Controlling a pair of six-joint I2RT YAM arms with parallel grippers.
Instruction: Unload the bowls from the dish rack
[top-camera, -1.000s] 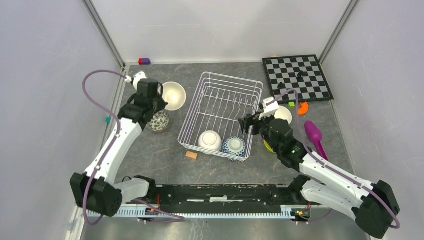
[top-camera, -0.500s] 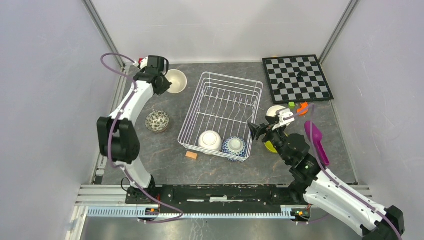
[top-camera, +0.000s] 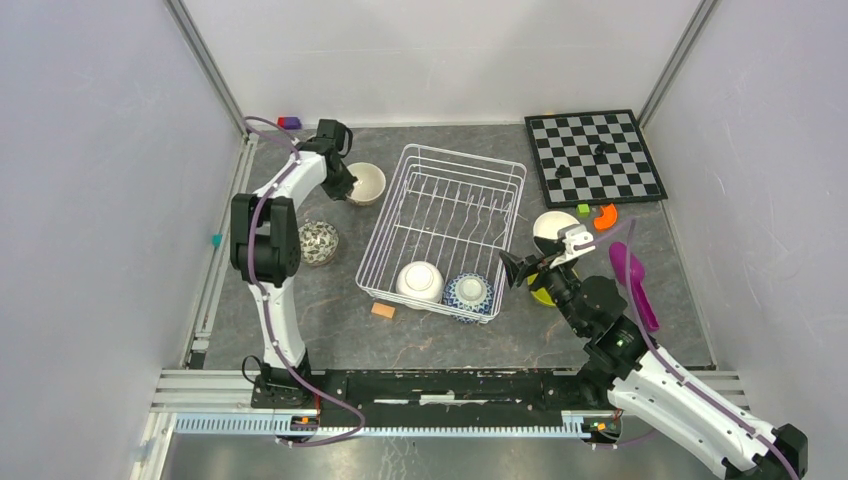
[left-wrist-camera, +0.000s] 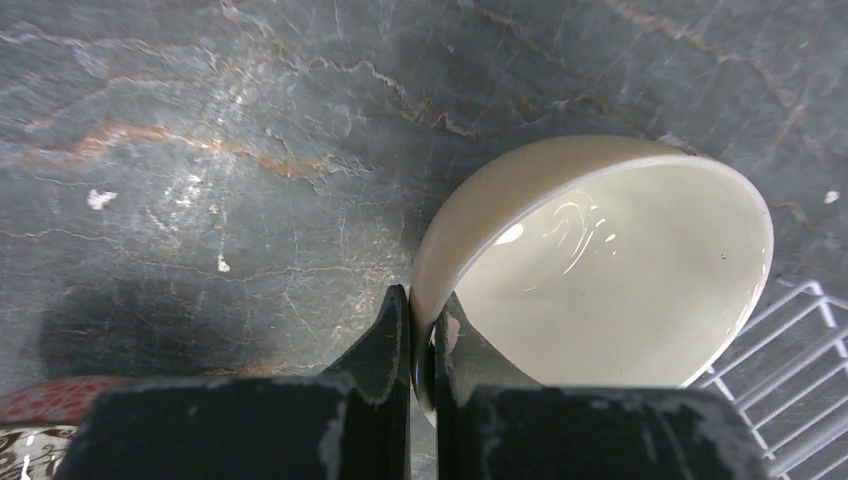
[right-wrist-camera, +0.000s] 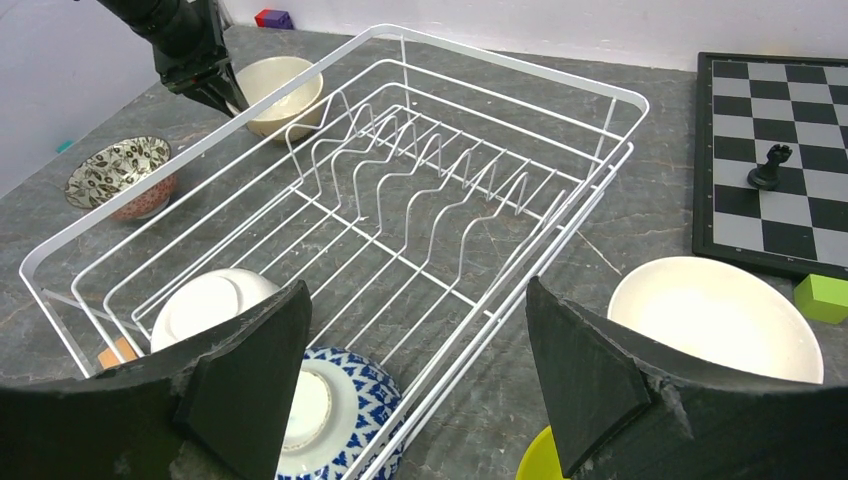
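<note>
The white wire dish rack holds an upturned white bowl and an upturned blue-and-white bowl at its near end. My left gripper is shut on the rim of the tan bowl, beside the rack's far left corner. The pink speckled bowl stands left of the rack. My right gripper is open and empty just right of the rack. A second white bowl and the yellow-green bowl, partly hidden by the arm, lie right of the rack.
A chessboard with pieces lies at the back right. A purple scoop, an orange piece and a green cube sit right of the bowls. A small orange block lies at the rack's near left corner.
My left arm has swung toward the back wall with the tan bowl in its grip, and the bowl now sits nearer the rack. My right gripper has drawn back toward the near right.
</note>
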